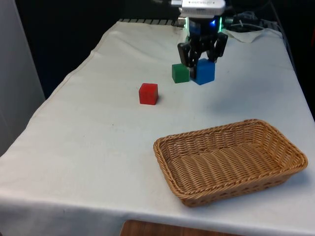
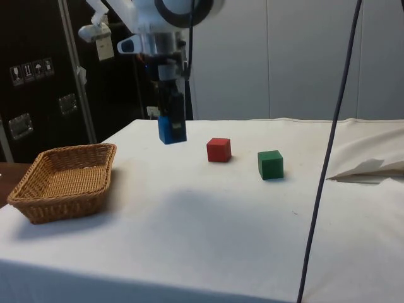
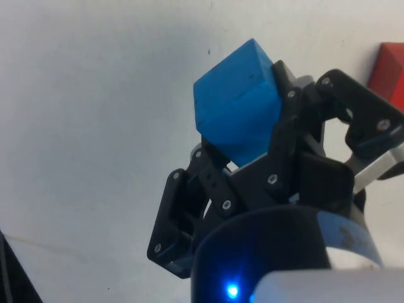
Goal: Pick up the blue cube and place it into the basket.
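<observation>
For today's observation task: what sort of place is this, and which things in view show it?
Probably a robot test lab: a gripper holds a blue cube above a cloth-covered table set with a red cube, green cube and basket.

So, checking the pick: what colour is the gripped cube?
Blue; the cube in the gripper shows best in the wrist view.

My hand (image 1: 202, 60) sits over the middle of the desk (image 1: 98, 142) with the task cube (image 1: 204, 72) between its fingers, clear of the cloth. A second cube (image 1: 180, 73) stands well behind it toward the front view's left. A third cube (image 1: 148, 93) lies further left and nearer. The basket (image 1: 230, 160) sits at the near edge, toward the front view's right, well apart from all three.
</observation>
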Robot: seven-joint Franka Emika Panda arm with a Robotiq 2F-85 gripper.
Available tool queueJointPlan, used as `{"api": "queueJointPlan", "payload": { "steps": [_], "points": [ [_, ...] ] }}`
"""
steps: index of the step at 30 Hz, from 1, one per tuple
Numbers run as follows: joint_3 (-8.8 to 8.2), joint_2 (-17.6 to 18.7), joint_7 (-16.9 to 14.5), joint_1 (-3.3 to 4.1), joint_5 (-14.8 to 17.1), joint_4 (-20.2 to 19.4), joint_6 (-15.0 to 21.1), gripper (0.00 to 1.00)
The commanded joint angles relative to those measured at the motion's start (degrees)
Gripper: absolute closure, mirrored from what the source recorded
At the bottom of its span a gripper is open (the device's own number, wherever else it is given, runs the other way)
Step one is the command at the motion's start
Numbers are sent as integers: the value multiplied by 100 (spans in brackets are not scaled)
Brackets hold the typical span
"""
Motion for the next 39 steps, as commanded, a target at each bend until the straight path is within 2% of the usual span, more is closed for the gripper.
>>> {"api": "queueJointPlan", "payload": {
  "steps": [1,5,12,13,18,21,22,23,28,30,31,32,36,38,39],
  "points": [
    [11,-6,-34,-11,46,57,-63,98],
    [0,0,-6,0,11,206,-103,98],
    [46,120,-138,-17,212,636,-281,98],
    [17,74,-74,6,126,556,-235,98],
    [86,298,-229,-11,384,968,-298,98],
    [103,413,-264,-17,470,1140,-286,98],
    [69,367,-206,6,384,1071,-246,98],
    [109,453,-275,-17,498,1192,-286,98],
    [132,647,-344,-11,688,1467,-258,98],
    [138,699,-367,-17,762,1541,-246,98],
    [103,676,-321,11,682,1507,-241,98],
    [149,722,-378,-17,791,1576,-241,98],
    [172,814,-413,-23,963,1702,-218,98],
    [172,837,-424,-17,1026,1736,-206,98],
    [132,825,-372,6,957,1713,-223,98]
  ]
}}
